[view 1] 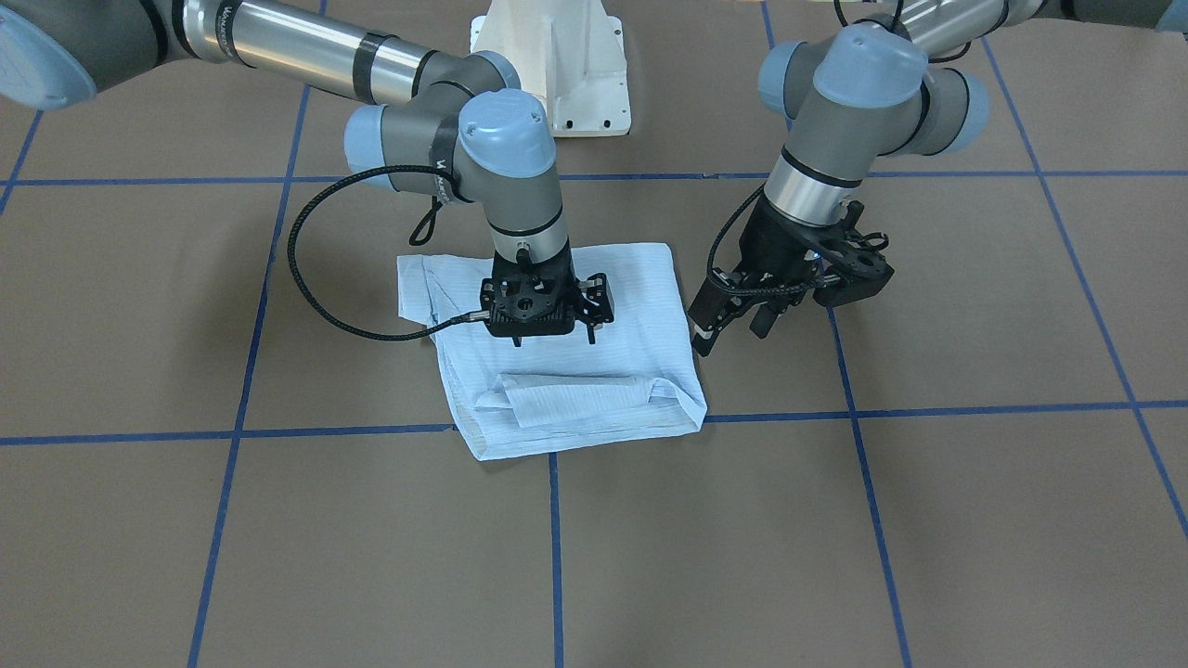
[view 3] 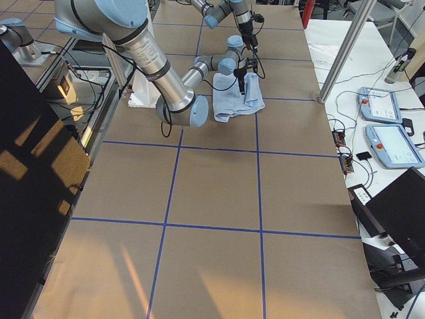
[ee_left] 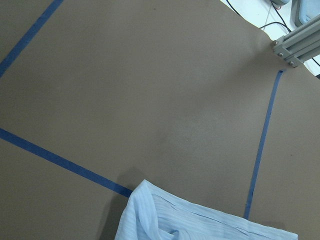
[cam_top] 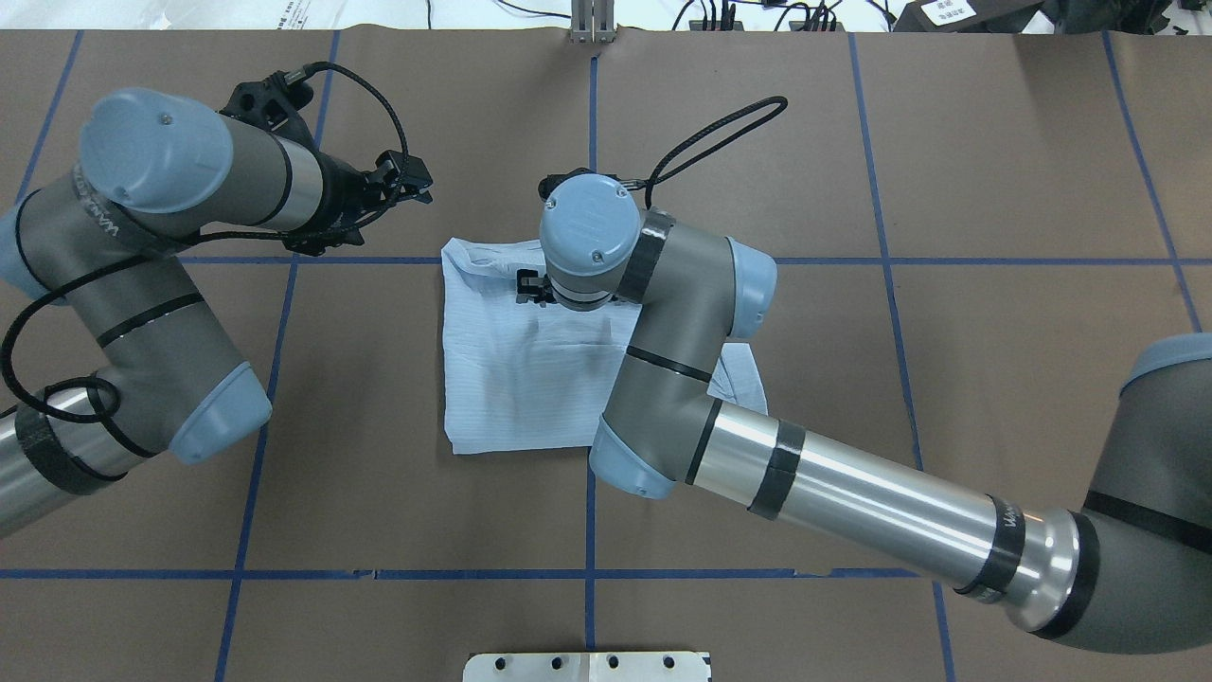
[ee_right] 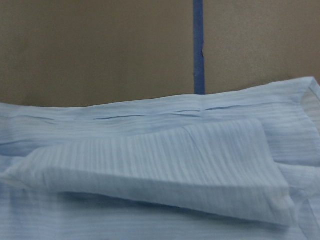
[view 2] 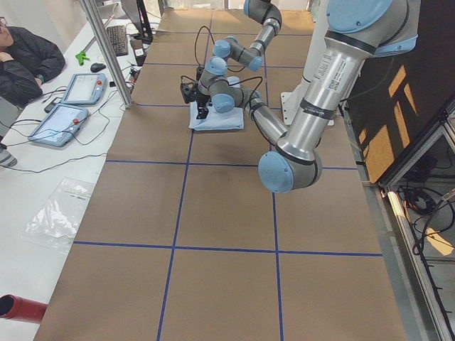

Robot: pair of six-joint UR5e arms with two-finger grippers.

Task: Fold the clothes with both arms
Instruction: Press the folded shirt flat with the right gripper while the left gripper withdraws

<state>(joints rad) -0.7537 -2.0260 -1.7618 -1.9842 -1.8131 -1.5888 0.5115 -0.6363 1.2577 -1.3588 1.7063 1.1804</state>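
Observation:
The light blue striped shirt lies on the brown table, folded into a rough square with a narrow flap doubled over along its edge farthest from the robot. My right gripper points straight down over the shirt's middle, fingers apart, nothing between them. In the overhead view the right wrist hides that gripper above the shirt. My left gripper hovers tilted just off the shirt's side edge, open and empty. The left wrist view catches one shirt corner. The right wrist view shows the folded flap and bare table beyond the shirt.
The white pedestal base stands behind the shirt. Blue tape lines grid the table. Beyond the table's far edge are a metal post, two handheld control tablets, cables and a seated person.

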